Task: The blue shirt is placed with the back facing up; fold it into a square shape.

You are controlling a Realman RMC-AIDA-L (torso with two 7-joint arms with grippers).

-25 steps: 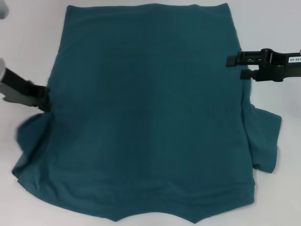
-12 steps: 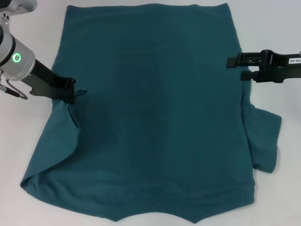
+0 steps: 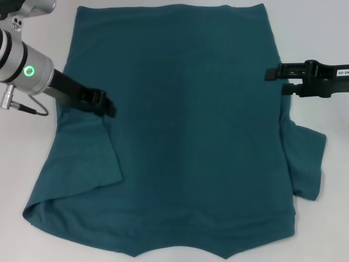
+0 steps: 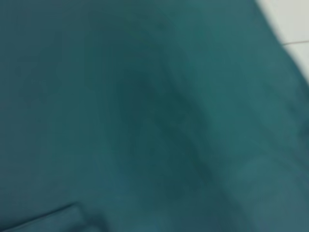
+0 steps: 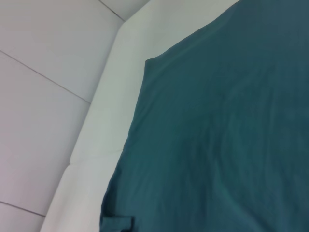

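From my head camera, the blue shirt [image 3: 180, 125] lies spread flat on the white table [image 3: 327, 33], plain side up, and it fills most of the space in front of me. My left gripper [image 3: 103, 103] reaches in over the shirt's left edge, its black fingers above the cloth. Just below it the left sleeve [image 3: 82, 158] is folded inward onto the body of the shirt, and the fold's upper corner runs right up to the fingertips. I cannot tell whether those fingers are pinched on the cloth or apart. My right gripper [image 3: 275, 79] hangs at the shirt's right edge, its two black fingers pointing in toward the cloth with a gap showing between them, so it is spread. The right sleeve [image 3: 308, 161] lies flat below it, sticking out past the edge.

My left wrist camera shows almost nothing but blue cloth, with a sliver of white table at one corner.

My right wrist camera shows the shirt's edge and one corner lying on the table, with pale wall panels [image 5: 43, 58] beyond.
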